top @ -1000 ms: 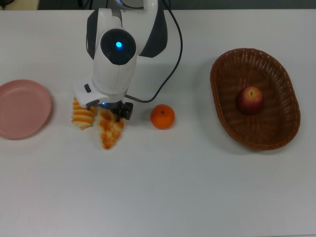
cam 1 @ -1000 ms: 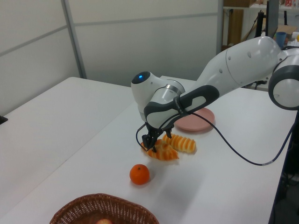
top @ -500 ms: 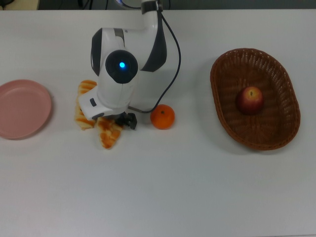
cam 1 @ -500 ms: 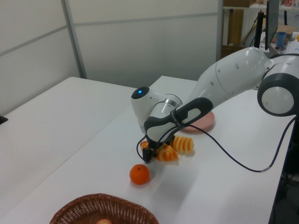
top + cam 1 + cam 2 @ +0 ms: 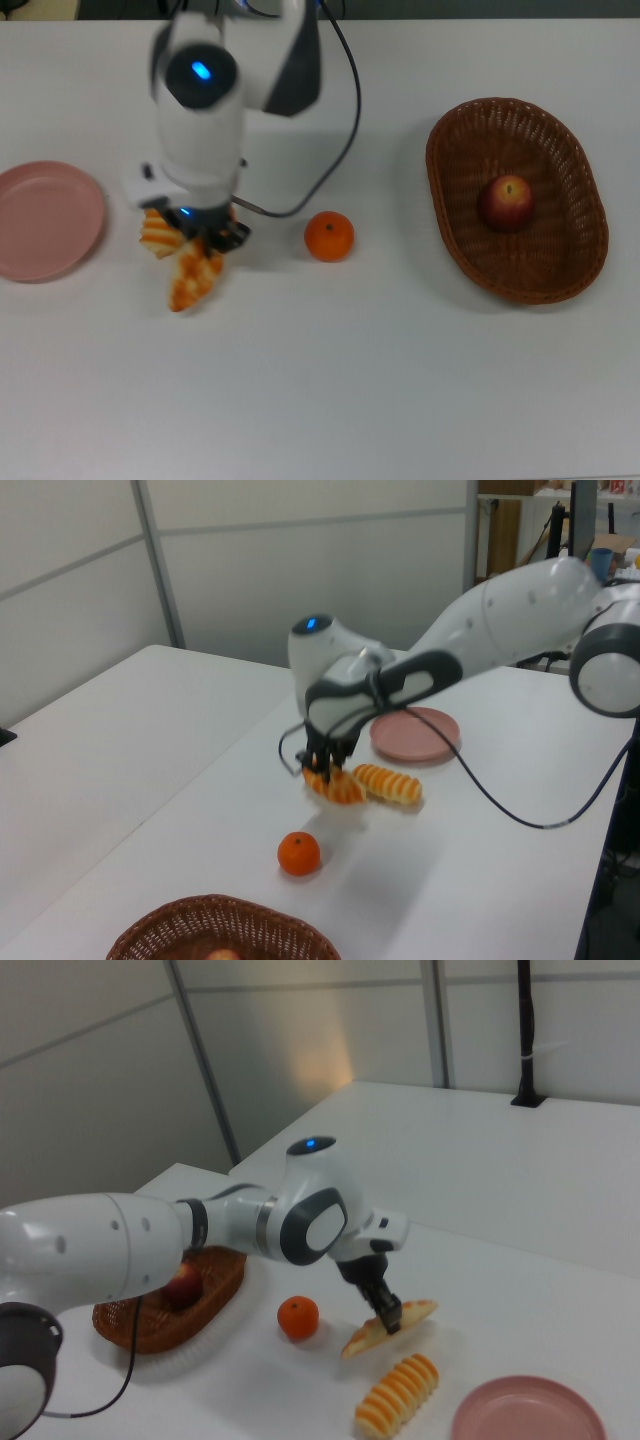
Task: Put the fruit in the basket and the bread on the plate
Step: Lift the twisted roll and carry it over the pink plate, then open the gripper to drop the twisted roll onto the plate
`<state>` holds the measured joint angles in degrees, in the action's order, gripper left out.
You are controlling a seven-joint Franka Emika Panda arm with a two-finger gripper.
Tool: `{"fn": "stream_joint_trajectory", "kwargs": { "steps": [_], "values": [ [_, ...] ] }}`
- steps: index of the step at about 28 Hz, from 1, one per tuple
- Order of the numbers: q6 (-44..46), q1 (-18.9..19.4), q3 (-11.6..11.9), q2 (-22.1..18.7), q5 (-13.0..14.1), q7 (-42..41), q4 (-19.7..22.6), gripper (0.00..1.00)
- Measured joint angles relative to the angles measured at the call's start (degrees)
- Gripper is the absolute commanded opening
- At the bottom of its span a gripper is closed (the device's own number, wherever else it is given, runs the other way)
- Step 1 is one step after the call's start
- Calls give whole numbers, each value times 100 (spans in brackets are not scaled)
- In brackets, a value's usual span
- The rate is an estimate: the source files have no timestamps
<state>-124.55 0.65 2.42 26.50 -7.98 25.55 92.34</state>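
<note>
White table [image 5: 400, 380], grey panelled walls, hand [image 5: 388, 1317] gripping braided roll [image 5: 386, 1327] above it

Top cam overhead; left, right cams oblique, opposite ends, sharing table [image 5: 400, 380].

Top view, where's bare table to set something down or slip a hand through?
The whole near strip below the orange tangerine and brown wicker basket is bare, as is the gap between those two. It is crowded where the claw holds the golden braided roll beside the striped roll, near the pink plate.
</note>
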Motion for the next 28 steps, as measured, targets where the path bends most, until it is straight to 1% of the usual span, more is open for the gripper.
{"fn": "stream_joint_trajectory", "kwargs": {
  "steps": [3,6,9,12,16,17,21,23,25,26,27,28],
  "values": [
    [127,-38,229,-275,283,-127,-29,0],
    [495,-158,450,-498,518,-291,-114,0],
    [824,-386,578,-585,710,-524,-228,0],
    [957,-724,666,-595,817,-784,-287,0],
    [960,-1128,739,-502,853,-963,-276,0],
    [960,-1259,749,-426,864,-994,-272,0],
    [839,-1551,757,-120,938,-1057,-286,0],
    [605,-1672,760,63,1017,-1054,-299,0],
    [400,-1751,764,174,1175,-1046,-311,0],
    [316,-1788,766,214,1252,-1043,-318,10],
    [244,-1825,772,244,1313,-1041,-327,66],
    [187,-1872,781,267,1368,-1040,-341,100]
  ]
}}
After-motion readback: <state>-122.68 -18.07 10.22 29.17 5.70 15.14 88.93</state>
